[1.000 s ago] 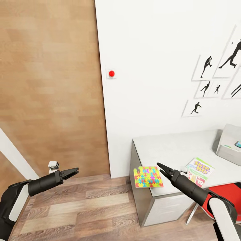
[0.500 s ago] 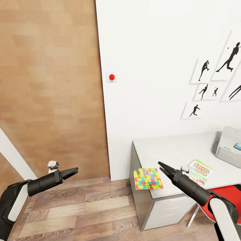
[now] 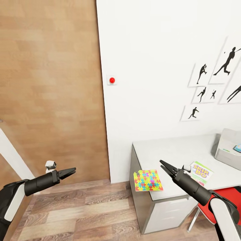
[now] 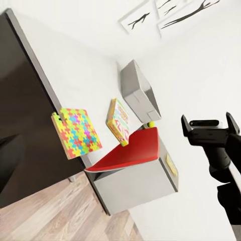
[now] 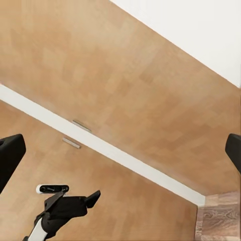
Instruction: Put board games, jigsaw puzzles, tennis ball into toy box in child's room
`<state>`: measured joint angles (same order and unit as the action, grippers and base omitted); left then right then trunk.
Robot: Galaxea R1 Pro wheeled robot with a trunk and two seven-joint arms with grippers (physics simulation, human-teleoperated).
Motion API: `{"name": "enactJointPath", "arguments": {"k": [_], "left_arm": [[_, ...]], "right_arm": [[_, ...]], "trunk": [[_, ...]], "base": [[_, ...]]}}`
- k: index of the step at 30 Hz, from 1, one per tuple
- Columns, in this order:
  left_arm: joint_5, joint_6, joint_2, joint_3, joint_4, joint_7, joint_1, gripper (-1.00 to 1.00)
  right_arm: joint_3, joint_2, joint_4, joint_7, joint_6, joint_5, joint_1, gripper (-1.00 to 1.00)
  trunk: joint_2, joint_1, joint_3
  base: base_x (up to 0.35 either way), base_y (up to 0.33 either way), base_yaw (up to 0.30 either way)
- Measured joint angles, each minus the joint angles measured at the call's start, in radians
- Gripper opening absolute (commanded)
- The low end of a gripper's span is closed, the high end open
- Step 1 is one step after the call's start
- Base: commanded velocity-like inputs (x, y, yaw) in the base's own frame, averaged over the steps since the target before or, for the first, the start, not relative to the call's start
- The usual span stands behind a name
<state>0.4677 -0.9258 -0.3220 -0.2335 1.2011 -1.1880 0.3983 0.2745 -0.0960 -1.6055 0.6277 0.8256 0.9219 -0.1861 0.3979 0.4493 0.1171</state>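
A jigsaw puzzle of coloured pieces lies at the table's near left corner, overhanging the edge; the left wrist view shows this jigsaw puzzle too. The green "SKIP-BO" board game lies further right, also in the left wrist view. The grey toy box stands at the table's far right with a small blue game inside. My right gripper hovers open just right of the puzzle, above the table. My left gripper is open over the floor, well left of the table.
A wooden door fills the left. The white wall carries a red button and silhouette posters. A red chair is tucked against the table's front right. Wood-plank floor lies between me and the table.
The whole picture has shifted a little down and left, so the camera has moved. Both arms keep nearly the same pose, and the puzzle and game boxes stay in place on the table.
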Motion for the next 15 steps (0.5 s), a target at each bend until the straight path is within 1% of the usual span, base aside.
{"name": "enactJointPath", "arguments": {"k": [7, 15], "left_arm": [[-0.001, 0.002, -0.008, -0.002, 0.000, -0.002, 0.000, 1.00], [0.000, 0.010, -0.038, -0.003, 0.000, -0.003, 0.000, 1.00]], "right_arm": [[-0.002, 0.000, 0.001, 0.001, -0.023, -0.002, 0.000, 1.00], [-0.001, -0.001, 0.001, 0.001, -0.029, -0.002, 0.000, 1.00]], "trunk": [[0.000, 0.000, -0.005], [0.000, 0.000, -0.006]], "base": [[0.000, 0.000, 0.000], [0.000, 0.000, 0.000]]}}
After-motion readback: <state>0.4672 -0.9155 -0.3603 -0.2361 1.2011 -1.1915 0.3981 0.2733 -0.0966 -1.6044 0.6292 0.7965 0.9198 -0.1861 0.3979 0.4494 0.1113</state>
